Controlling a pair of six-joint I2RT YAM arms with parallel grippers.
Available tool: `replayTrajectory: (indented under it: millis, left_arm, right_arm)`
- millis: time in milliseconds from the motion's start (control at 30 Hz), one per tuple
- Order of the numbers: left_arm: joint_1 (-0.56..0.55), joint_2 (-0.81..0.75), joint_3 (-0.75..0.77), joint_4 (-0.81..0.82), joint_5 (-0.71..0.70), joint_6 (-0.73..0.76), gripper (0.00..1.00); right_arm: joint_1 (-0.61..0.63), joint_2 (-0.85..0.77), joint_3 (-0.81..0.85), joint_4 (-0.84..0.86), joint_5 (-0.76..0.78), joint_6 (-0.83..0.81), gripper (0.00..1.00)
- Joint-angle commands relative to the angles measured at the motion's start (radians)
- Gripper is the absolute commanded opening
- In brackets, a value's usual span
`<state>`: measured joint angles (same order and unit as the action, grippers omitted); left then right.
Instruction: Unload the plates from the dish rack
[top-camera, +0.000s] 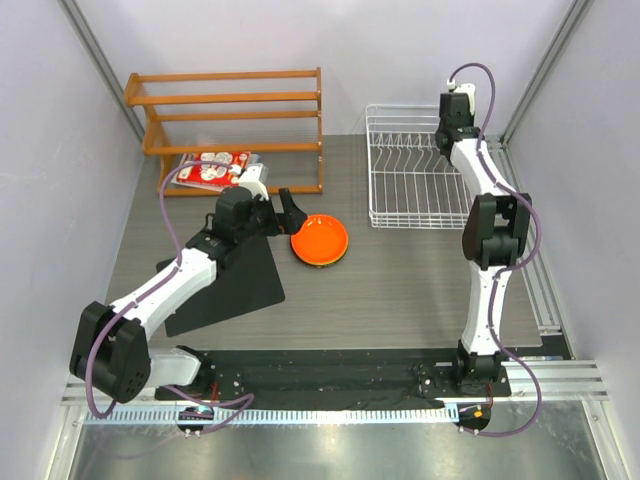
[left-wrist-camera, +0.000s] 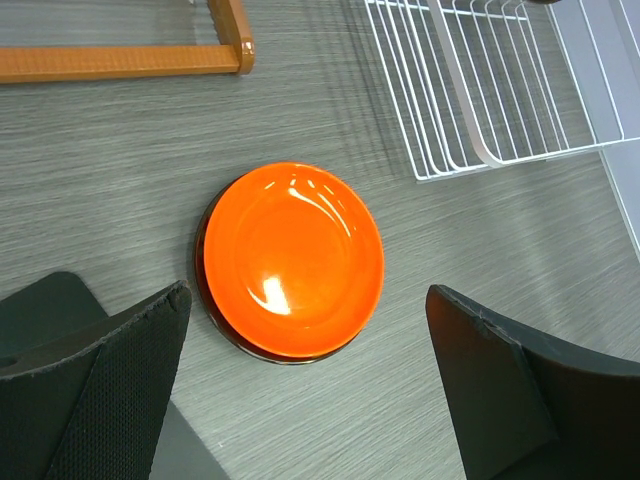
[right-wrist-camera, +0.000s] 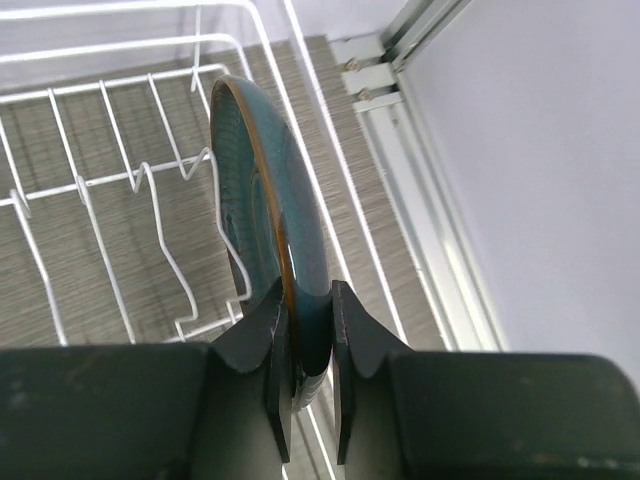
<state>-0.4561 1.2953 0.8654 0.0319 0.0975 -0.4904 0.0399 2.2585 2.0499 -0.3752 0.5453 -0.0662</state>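
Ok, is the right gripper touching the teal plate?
Touching. The right wrist view shows the right gripper clamped on the teal plate, one finger against each face.

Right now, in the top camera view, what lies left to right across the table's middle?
From the left: black flat mat → bright orange round plate → white wire dish rack.

Bare table lies open between the orange plate and the dish rack. Its upright wires crowd the teal plate (wall close on its right); a wooden shelf blocks the far-left corner.
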Motion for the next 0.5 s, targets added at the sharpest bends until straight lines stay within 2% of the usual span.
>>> replayTrajectory:
  millis: [0, 233, 467]
  left_arm:
    - [-0.001, -0.017, 0.03, 0.006, -0.001, 0.0, 0.99]
    - [-0.001, -0.031, 0.02, 0.013, 0.002, -0.014, 1.0]
    - [-0.003, -0.033, 0.011, 0.034, 0.021, -0.036, 1.0]
  right_arm:
    - [0.018, -0.163, -0.013, 0.121, 0.082, -0.027, 0.01]
    - [0.034, -0.264, -0.095, 0.119, 0.09, -0.006, 0.01]
    - [0.083, -0.456, -0.249, 0.073, -0.024, 0.106, 0.01]
